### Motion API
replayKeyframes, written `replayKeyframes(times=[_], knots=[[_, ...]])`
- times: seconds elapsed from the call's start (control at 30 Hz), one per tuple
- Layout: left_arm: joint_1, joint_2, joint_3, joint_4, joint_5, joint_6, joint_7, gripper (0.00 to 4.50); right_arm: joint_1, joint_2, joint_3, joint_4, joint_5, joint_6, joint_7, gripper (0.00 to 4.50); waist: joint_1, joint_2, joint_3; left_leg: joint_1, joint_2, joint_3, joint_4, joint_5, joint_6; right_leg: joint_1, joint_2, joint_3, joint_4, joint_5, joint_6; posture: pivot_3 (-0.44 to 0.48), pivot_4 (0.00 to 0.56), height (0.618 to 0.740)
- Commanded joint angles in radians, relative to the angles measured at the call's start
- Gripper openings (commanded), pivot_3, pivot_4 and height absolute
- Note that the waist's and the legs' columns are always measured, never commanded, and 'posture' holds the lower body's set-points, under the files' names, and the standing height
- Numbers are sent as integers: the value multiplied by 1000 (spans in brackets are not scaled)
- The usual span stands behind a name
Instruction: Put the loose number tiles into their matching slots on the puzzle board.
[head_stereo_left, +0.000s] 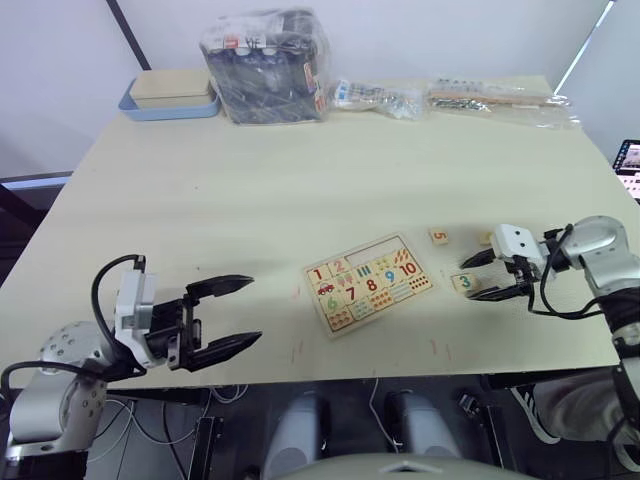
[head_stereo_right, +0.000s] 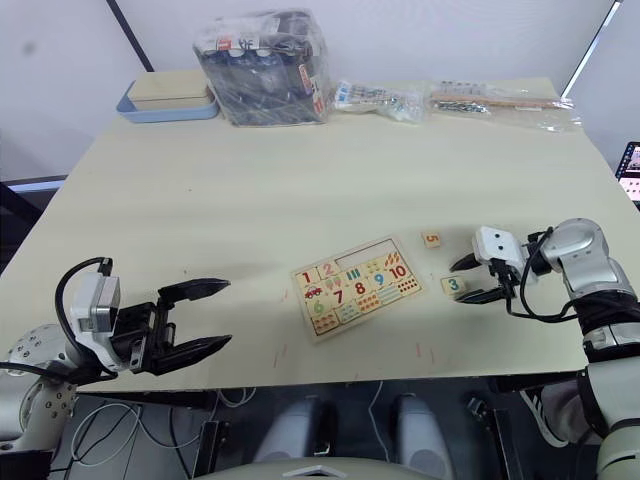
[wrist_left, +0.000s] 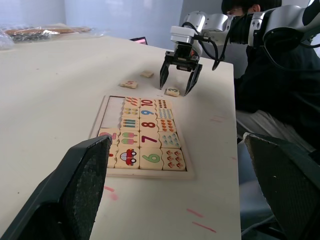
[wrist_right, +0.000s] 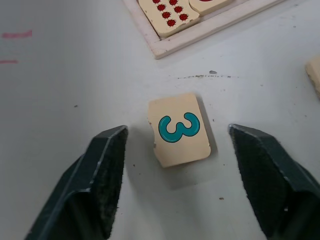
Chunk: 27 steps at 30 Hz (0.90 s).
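Right gripper (head_stereo_right: 479, 282) is down at table level, jaws spread, straddling the 3 tile (wrist_right: 178, 129) lying flat on the table just right of the puzzle board (head_stereo_right: 355, 285). Advice: close squarely, pinch opposite edges. Left gripper (head_stereo_left: 222, 316) is idling with jaws apart.

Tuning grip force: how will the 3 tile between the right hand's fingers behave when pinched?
The 3 tile looks like stiff wood, so it probably won't flex. It lies flat on the table, thin, so fingers may slide over it. The right hand is open astride it; a light tile may skid if one finger lands first.
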Motion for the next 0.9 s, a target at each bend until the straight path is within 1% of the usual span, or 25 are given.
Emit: replayKeyframes(times=[0.03,0.1,0.2,0.57,0.67,0.7,0.8,0.83,0.9], knots=[[2,0,17,-34,-15,-8,11,4500,0,-8,-26,10,4,-26,2,3336,0,0,0,0,0,0,0,0,0,0,-1,0,0,0,0,0,150,740],[1,-1,13,-35,-15,-7,15,4500,0,-9,-26,17,5,-28,5,3336,0,0,0,0,0,0,0,0,0,0,-1,-1,0,0,0,0,150,740],[2,-1,11,-36,-16,-8,17,4500,1,-8,-29,23,6,-35,-4,2449,0,0,0,0,0,0,0,0,0,0,-1,-1,0,0,0,0,150,740],[-4,0,7,-30,-15,-7,16,4500,26,-7,-42,-14,25,-20,4,2449,0,0,0,0,0,0,0,0,0,0,-2,-1,0,0,0,0,150,740],[-4,-1,5,-30,-14,-8,16,4500,31,-8,-45,-23,28,-12,4,2449,0,0,0,0,0,0,0,0,0,0,-6,-5,0,0,-1,0,150,740],[-4,-2,5,-29,-13,-8,16,4500,33,-8,-45,-25,28,-8,4,2183,0,0,0,0,0,0,0,0,0,0,-6,-6,0,0,-1,0,150,740],[-5,-4,3,-27,-11,-10,17,4500,34,-9,-46,-29,29,-2,5,1130,0,0,0,0,0,0,0,0,0,0,-6,-7,0,0,-1,0,150,740],[-4,-5,3,-27,-10,-11,17,4500,33,-10,-47,-30,29,-1,5,925,0,0,0,0,0,0,0,0,0,0,-6,-7,0,0,-1,0,150,740],[-3,-7,3,-27,-9,-13,18,4500,32,-11,-48,-37,31,4,5,901,0,0,0,0,0,0,0,0,0,0,-6,-7,0,0,-1,0,150,740]])
